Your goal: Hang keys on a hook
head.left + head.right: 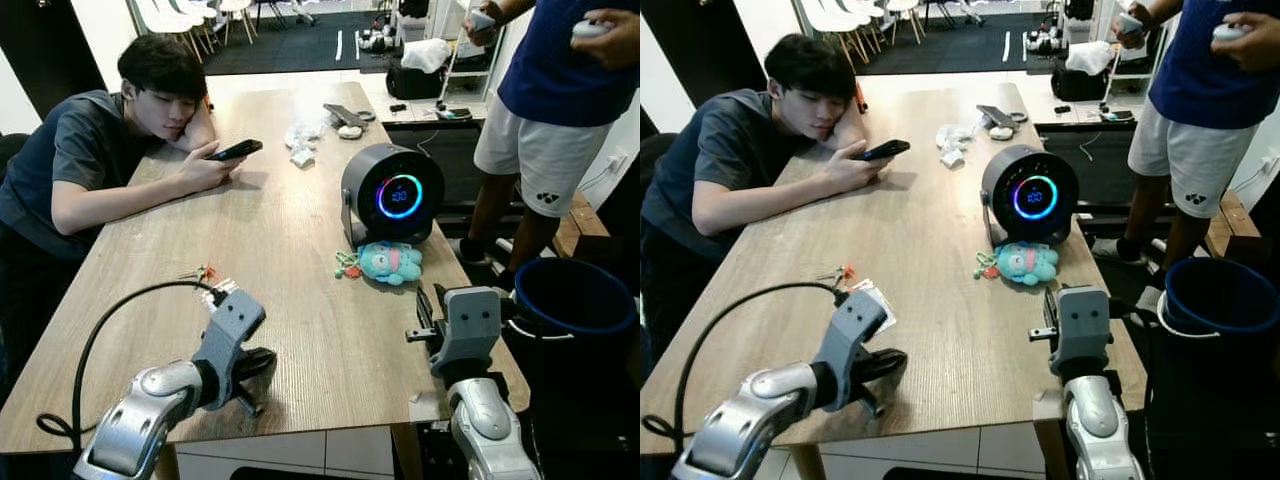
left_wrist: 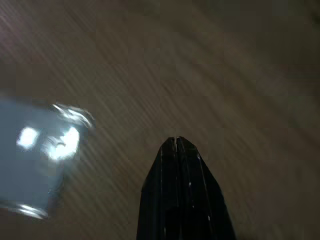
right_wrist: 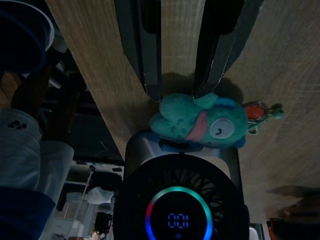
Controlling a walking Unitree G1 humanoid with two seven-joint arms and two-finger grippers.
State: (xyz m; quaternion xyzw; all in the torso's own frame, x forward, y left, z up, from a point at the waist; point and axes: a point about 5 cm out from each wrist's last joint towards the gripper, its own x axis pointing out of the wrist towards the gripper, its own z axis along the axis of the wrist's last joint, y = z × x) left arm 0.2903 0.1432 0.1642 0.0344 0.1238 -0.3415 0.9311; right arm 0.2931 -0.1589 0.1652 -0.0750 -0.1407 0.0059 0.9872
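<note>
We take the long wooden table (image 1: 280, 250) as our landmark. A seated person (image 1: 90, 170) leans on its far left edge holding a phone (image 1: 236, 150), and a standing person (image 1: 560, 110) is off its right side, beside a blue-rimmed bucket (image 1: 575, 300). Toward the table's right side stands a round black fan (image 1: 392, 195) with a glowing ring. Just in front of the fan lies a teal plush toy (image 1: 390, 263) with a small charm (image 1: 347, 265) at its left end. Our right gripper (image 3: 177, 87) hovers above the table's near right edge, fingers spread, tips close to the plush. Our left gripper (image 2: 177, 145) is low over the table's near left part, fingers pressed together, beside a small glossy card (image 2: 35, 160).
</note>
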